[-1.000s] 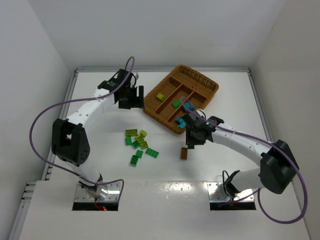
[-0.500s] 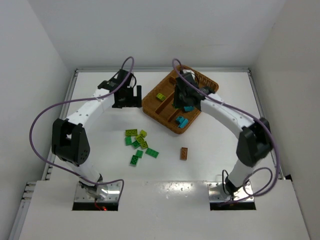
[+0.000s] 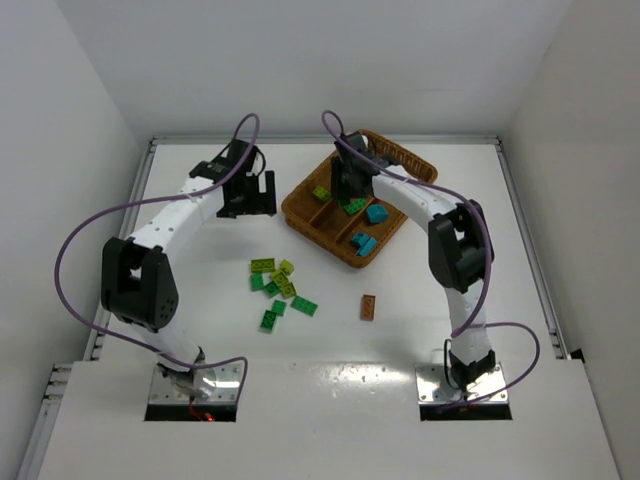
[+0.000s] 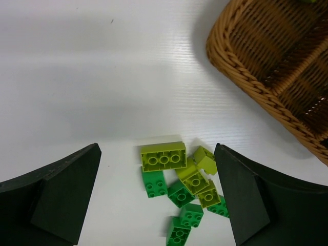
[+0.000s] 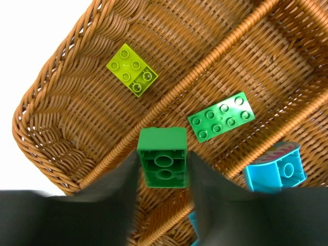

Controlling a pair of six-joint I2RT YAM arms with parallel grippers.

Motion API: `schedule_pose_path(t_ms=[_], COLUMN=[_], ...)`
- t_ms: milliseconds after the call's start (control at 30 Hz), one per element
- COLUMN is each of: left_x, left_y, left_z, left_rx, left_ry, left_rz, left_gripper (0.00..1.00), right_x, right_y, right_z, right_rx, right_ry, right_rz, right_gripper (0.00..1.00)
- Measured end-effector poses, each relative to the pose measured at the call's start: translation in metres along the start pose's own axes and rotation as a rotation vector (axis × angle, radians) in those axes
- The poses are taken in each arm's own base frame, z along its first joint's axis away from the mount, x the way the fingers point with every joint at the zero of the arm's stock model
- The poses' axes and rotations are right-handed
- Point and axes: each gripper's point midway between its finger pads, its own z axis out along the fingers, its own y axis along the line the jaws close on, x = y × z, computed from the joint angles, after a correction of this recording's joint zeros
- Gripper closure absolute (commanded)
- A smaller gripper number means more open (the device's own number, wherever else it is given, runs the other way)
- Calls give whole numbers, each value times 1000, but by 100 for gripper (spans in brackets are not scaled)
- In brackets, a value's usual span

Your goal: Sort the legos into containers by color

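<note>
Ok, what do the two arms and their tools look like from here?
Both arms are white-shelled with bulky black joint housings: left arm, right arm. A purple cable loops along each. The left tool and right tool are black, with broad flat matte fingers.

Plain white walls [image 3: 300, 70] enclose a white table [image 3: 420, 300] under even light.

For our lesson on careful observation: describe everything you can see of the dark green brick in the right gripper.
The green brick is a small, glossy plastic block. The face toward the wrist camera is recessed and shows two round rings. The right gripper is shut on it, one dark finger pressed to each side. It hangs above the wicker tray, over the divider between the section with a lime brick and the one with a flat green plate. Nothing else seems to touch it.
</note>
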Motion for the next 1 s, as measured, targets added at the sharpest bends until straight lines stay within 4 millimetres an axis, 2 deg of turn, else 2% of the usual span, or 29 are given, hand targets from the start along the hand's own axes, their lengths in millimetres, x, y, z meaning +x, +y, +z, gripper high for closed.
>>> schedule_pose_path(t_ms=[133, 300, 367, 467, 533, 600, 667, 767, 867, 1000], left_x=[1, 0, 0, 4, 12, 24, 34, 47, 57, 60], left_y=[8, 7, 6, 6, 8, 12, 14, 15, 15, 15], left_z=[0, -2, -4, -9, -11, -13, -14, -12, -7, -2], left_rx=[-13, -1, 7, 17, 20, 17, 20, 26, 31, 27], left_ry=[8, 5, 2, -2, 3, 20, 36, 60, 86, 100], left_rz=[-17, -23, -25, -27, -27, -34, -42, -45, -47, -51], left_gripper=[0, 1, 4, 4, 4, 4, 4, 4, 4, 3], right_x=[-3, -1, 11, 52, 75, 91, 110, 159, 203, 234], right_y=[-1, -7, -14, -28, -27, -12, 13, 53, 69, 76], right_z=[-1, -4, -14, -50, -79, -105, -123, -136, -139, -129], right_rx=[2, 29, 34, 14, -41, -117, -204, -327, -390, -410], right_ry=[-3, -9, -13, 13, 13, 5, 9, 70, 151, 210], right_rz=[-2, -3, -13, -42, -71, -116, -181, -307, -413, -531], right_gripper=[39, 39, 39, 38, 38, 38, 36, 35, 32, 29])
